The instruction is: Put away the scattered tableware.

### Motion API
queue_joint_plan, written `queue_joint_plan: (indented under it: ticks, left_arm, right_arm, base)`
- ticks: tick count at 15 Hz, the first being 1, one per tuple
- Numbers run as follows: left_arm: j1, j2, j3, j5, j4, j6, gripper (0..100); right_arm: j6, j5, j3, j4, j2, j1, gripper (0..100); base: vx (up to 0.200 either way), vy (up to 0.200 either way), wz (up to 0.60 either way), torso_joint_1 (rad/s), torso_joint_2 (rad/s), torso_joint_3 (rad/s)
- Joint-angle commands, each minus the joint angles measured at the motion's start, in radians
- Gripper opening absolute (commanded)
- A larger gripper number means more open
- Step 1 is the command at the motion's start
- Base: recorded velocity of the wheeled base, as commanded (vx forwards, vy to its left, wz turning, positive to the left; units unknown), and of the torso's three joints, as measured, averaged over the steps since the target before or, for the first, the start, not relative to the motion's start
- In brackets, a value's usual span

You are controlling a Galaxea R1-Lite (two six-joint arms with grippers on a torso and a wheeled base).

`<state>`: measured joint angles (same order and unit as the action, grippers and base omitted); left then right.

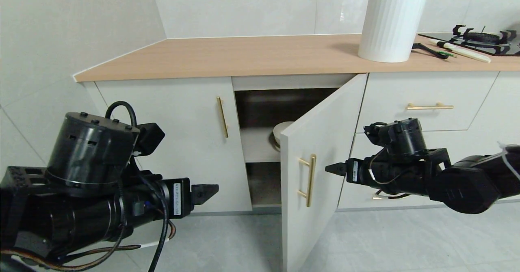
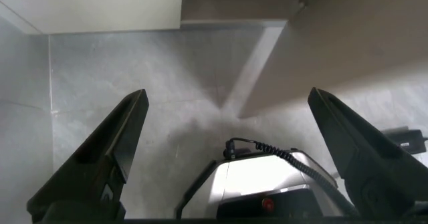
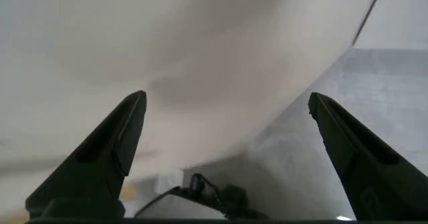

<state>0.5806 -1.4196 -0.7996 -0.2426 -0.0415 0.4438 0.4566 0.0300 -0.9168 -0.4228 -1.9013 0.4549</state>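
**Open door between two empty grippers: where it could have gone wrong**

Head view. The cabinet door (image 1: 321,150) stood swung out towards me, with a stack of dishes (image 1: 280,134) on the shelf behind it. More tableware, a few utensils (image 1: 451,52), lay on the counter (image 1: 243,55) near the hob (image 1: 483,36), just beside a tall white ribbed container (image 1: 392,20). The right gripper (image 1: 331,168) hung just beside the door's brass handle (image 1: 310,178), tip pointing at it and apart from it. The left gripper (image 1: 207,191) sat low in front of the closed left door. My worry was that a careless sideways move of the right arm would knock the door and swing it into the left arm or slam it on the shelf. Reaching up for the utensils, I judged, could also brush the tall container and tip it.

Left wrist view. The left gripper (image 2: 229,97) had its jaws spread wide and held nothing. Floor tiles (image 2: 134,70) lay below, with a pale panel beyond that I took for the door's lower edge. Driving forward risked catching it.

Right wrist view. The right gripper (image 3: 226,98) was also wide open and empty. A pale surface, probably the door face, sat very close ahead, so I had little depth cue. A misjudged approach could have jammed a finger against the panel instead of around the handle.
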Motion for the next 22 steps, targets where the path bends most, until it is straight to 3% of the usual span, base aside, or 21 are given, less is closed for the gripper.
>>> queue_joint_plan:
  ticks: [1,7,8,9,11,15,19,22]
  left_arm:
    - [0.001,0.041,0.016,0.0,0.0,-0.011,100]
    - [0.001,0.027,0.04,-0.003,-0.001,-0.02,100]
    - [-0.001,0.031,0.043,-0.011,-0.005,-0.051,100]
    - [-0.005,0.034,0.042,-0.029,-0.005,-0.057,100]
    - [-0.022,0.045,0.036,-0.078,-0.003,-0.06,100]
    - [-0.056,0.064,0.033,-0.08,-0.001,-0.091,100]
    - [-0.059,0.076,0.034,-0.08,-0.001,-0.096,100]
    - [-0.059,0.071,0.037,-0.08,-0.001,-0.094,100]
  right_arm:
    - [0.031,-0.004,-0.01,-0.068,-0.119,0.011,100]
    - [0.079,-0.036,-0.031,-0.102,-0.157,0.033,100]
    - [0.09,-0.036,-0.048,-0.108,-0.18,0.034,100]
    - [0.113,-0.044,-0.057,-0.131,-0.199,0.045,100]
    - [0.152,-0.096,-0.085,-0.166,-0.222,0.053,100]
    - [0.237,-0.165,-0.168,-0.166,-0.271,0.053,100]
    - [0.289,-0.305,-0.275,-0.166,-0.341,0.05,100]
    - [0.301,-0.326,-0.29,-0.168,-0.348,0.044,100]
  base:
    - [0.0,0.0,0.0,0.0,0.0,0.0]
    - [0.0,0.0,0.0,0.0,0.0,0.0]
    - [0.2,0.0,0.0,0.007,0.0,0.002]
    - [0.2,0.0,0.0,-0.007,0.0,0.002]
    - [0.2,0.0,0.0,0.002,0.0,0.007]
    - [0.1,0.0,0.0,0.007,0.0,0.0]
    - [0.0,0.0,0.0,0.0,0.0,0.0]
    - [0.0,0.0,0.0,0.0,0.0,0.0]
